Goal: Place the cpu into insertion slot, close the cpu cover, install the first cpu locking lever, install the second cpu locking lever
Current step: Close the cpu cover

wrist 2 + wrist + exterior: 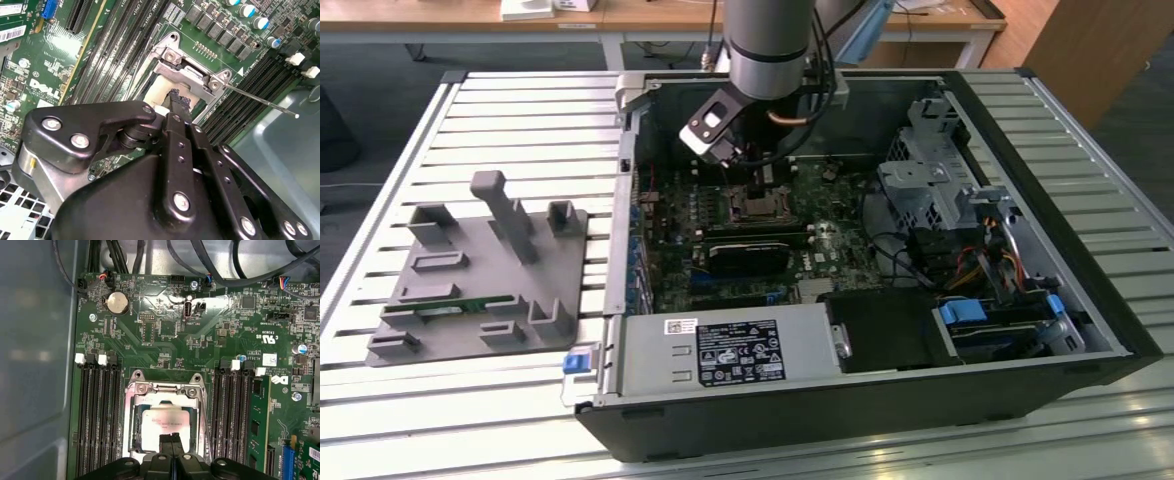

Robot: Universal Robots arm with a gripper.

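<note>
**A:** How do the jaws stand?

**B:** The gripper (170, 441) has its black fingertips drawn together with no gap showing, and nothing is clamped between them. The tips sit over one edge of the cpu (162, 422), the small flat square chip with a dull silvery-grey top. I cannot tell whether they touch it.

**A:** And the chip's position?

**B:** It lies flat in the insertion slot (136, 432) on the green motherboard (165, 340). The cpu cover (165, 389), a thin silvery metal frame, lies around it, and the chip's top shows through the open middle.

**A:** Why closed tips?

**B:** My judgement is that, closed, they make one narrow point that fits inside the frame's opening.

**A:** And the levers?

**B:** In the second wrist view, one thin steel locking lever (260, 101) slants away from the socket corner. I judge it is not yet latched. The black computer case (854, 415) lies open side up on the pale slatted table (520, 120), so the arm reaches the board from above.
</note>
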